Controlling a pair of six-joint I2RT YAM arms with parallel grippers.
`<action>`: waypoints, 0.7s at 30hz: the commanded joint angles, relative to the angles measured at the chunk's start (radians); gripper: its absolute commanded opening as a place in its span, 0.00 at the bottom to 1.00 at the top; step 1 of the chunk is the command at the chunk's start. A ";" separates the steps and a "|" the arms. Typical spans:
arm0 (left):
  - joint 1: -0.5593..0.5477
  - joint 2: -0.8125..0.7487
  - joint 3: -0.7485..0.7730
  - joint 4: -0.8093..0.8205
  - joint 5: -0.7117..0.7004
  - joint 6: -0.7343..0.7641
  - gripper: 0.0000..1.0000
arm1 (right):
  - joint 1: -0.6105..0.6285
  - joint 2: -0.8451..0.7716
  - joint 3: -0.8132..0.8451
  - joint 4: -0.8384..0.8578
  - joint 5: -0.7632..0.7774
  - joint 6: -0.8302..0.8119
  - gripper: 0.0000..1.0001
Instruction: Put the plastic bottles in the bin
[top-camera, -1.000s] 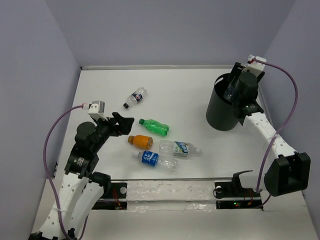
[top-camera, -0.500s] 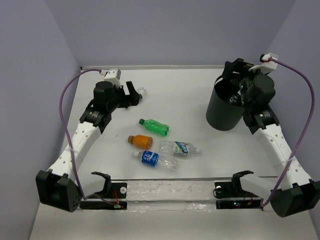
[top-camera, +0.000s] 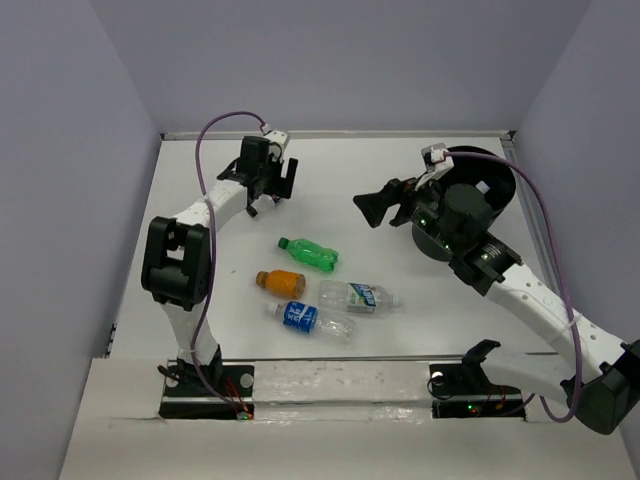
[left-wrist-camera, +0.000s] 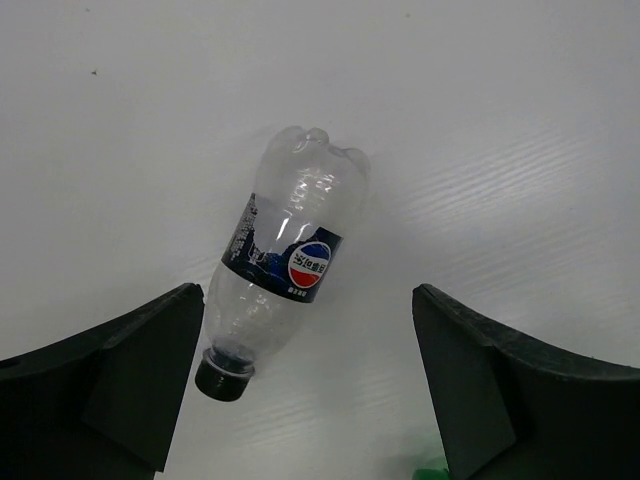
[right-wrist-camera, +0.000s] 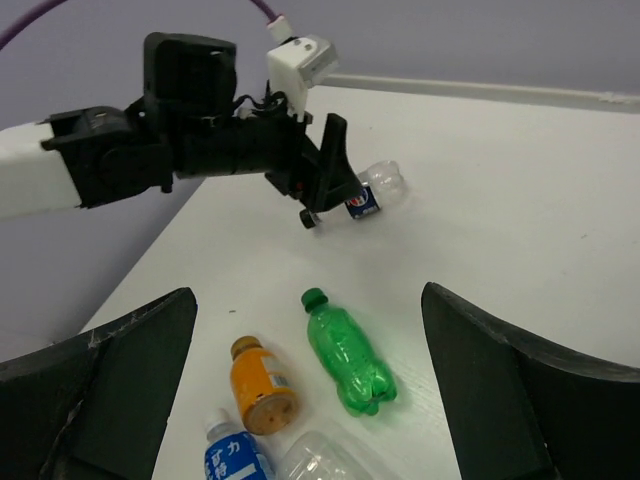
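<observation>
A clear bottle with a dark label and black cap (left-wrist-camera: 290, 270) lies on the table between the fingers of my open left gripper (left-wrist-camera: 310, 400), close to the left finger (left-wrist-camera: 130, 380). In the top view that gripper (top-camera: 268, 186) covers most of it. My right gripper (top-camera: 380, 207) is open and empty, left of the black bin (top-camera: 498, 172). Below its jaws lie the green bottle (right-wrist-camera: 350, 350), the orange bottle (right-wrist-camera: 262, 385) and the blue-label bottle (right-wrist-camera: 235, 455). The pale-label bottle (top-camera: 358, 296) lies beside them. The plain clear bottle is out of sight.
The right arm's wrist and gripper base stand in front of the bin and hide much of it. The left arm (right-wrist-camera: 130, 150) stretches along the table's left side to the far end. Grey walls close in the table on three sides.
The right gripper, which held a clear bottle over the bin, is now empty and has swung left. The left arm has reached far forward over the dark-labelled bottle.
</observation>
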 joint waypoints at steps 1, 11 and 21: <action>-0.006 0.043 0.073 -0.020 -0.039 0.115 0.95 | 0.039 -0.027 -0.014 0.009 -0.056 -0.001 0.99; -0.006 0.203 0.126 -0.098 -0.165 0.130 0.89 | 0.048 -0.037 -0.060 0.012 -0.096 -0.004 0.99; -0.003 0.206 0.064 -0.078 -0.186 0.102 0.45 | 0.048 -0.020 -0.065 0.032 -0.105 0.012 0.99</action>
